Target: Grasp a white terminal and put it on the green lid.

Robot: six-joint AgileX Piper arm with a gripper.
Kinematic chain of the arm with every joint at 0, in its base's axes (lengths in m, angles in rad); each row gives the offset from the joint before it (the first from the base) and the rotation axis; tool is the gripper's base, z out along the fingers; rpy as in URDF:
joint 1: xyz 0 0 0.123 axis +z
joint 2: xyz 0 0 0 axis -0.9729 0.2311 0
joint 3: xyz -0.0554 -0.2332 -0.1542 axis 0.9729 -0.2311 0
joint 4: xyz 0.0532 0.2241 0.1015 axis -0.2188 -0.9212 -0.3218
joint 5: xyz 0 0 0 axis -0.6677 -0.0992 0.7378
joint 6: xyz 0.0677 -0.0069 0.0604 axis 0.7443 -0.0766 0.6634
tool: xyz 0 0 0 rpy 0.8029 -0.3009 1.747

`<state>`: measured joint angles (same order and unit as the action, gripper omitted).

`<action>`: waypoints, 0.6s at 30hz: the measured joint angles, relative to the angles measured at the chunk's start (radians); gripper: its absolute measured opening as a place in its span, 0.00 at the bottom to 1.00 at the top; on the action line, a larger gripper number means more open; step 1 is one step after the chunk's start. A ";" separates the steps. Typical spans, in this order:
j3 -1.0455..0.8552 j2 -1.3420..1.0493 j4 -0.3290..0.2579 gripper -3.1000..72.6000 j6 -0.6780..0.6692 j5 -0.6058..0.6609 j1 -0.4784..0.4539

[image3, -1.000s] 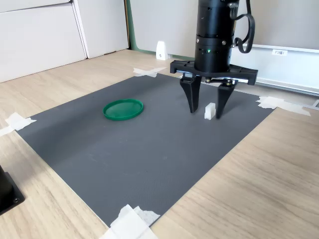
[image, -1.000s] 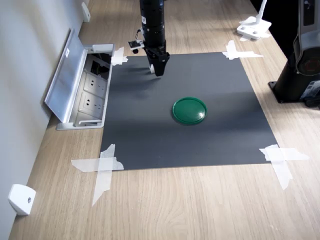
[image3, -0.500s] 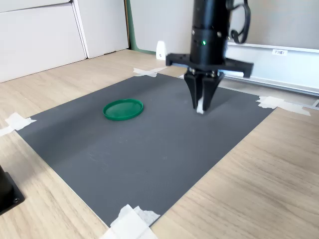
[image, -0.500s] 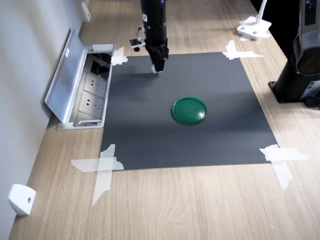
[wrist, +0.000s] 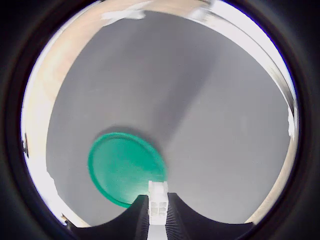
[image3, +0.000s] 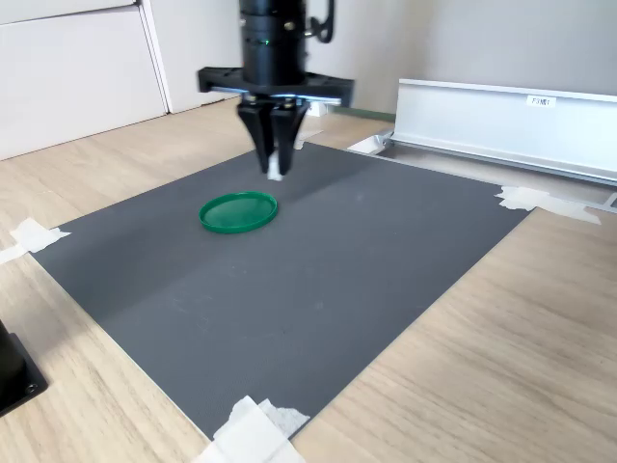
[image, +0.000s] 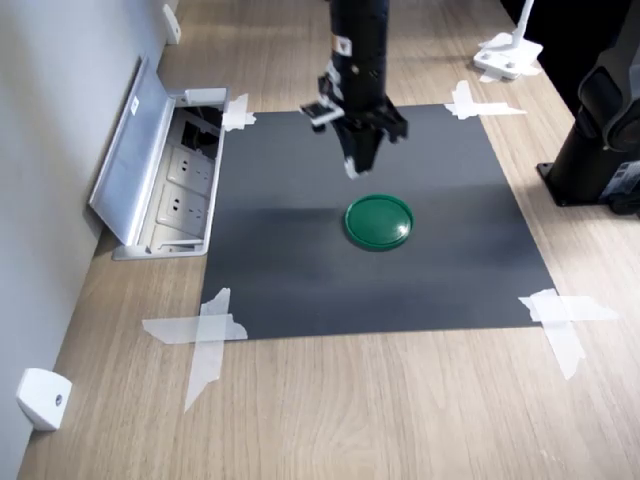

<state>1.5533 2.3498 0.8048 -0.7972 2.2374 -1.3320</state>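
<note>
The green lid [image: 379, 221] [image3: 238, 211] [wrist: 126, 166] lies flat on the dark grey mat [image: 400, 280]. My gripper [image: 355, 170] [image3: 275, 173] [wrist: 158, 212] is shut on the white terminal [image: 351, 168] [image3: 275, 169] [wrist: 158, 202], a tiny white block pinched between the black fingertips. It hangs in the air above the mat, just beside the lid's rim and toward the back in the first exterior view. In the wrist view the terminal's tip sits at the lid's edge.
The mat is taped to a wooden table [image: 380, 410] with white tape strips [image: 205, 335]. An open metal socket box [image: 165, 175] sits at the first exterior view's left. A black stand [image: 600, 130] is at the first exterior view's right. A white wedge block [image: 42, 398] rests near the front left.
The gripper closed on the white terminal, lifted it off the mat and carried it toward the green lid, to the right in the first exterior view and left in the second.
</note>
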 joint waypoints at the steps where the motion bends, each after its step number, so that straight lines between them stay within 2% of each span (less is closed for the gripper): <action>1: -0.015 -0.006 0.000 0.16 0.008 -0.007 0.017; 8: -0.116 -0.033 0.001 0.16 0.035 -0.070 0.088; 14: -0.148 -0.033 0.045 0.16 0.092 -0.135 0.093; 18: -0.148 -0.033 0.044 0.16 0.096 -0.166 0.093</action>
<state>1.4054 2.3165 0.8492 -0.7012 2.0718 -1.2389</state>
